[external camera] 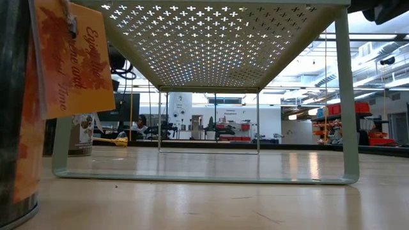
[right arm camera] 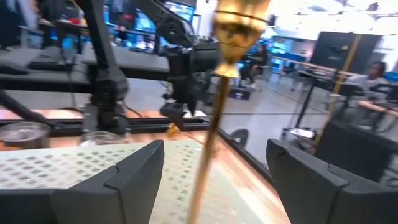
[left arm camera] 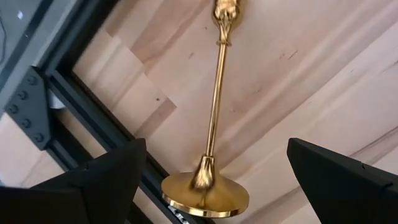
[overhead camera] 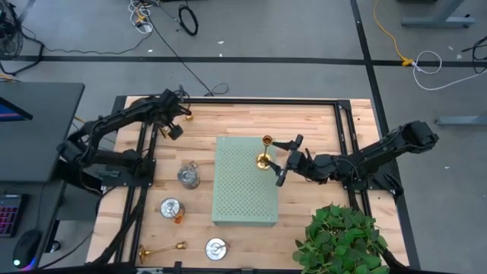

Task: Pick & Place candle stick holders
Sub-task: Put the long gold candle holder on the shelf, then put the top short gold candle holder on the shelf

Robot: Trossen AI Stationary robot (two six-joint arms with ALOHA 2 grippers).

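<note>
Open wood beside the green board; an upright gold holder blocks its right edge

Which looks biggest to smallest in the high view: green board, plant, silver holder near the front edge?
1. Green board
2. Plant, though cut off by the picture's edge
3. Silver holder

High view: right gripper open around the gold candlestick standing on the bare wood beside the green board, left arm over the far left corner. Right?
One slip: in the high view the gold candlestick stands on the green board itself, not the wood. The rest holds: right gripper open around it, left gripper over the far left corner.
</note>
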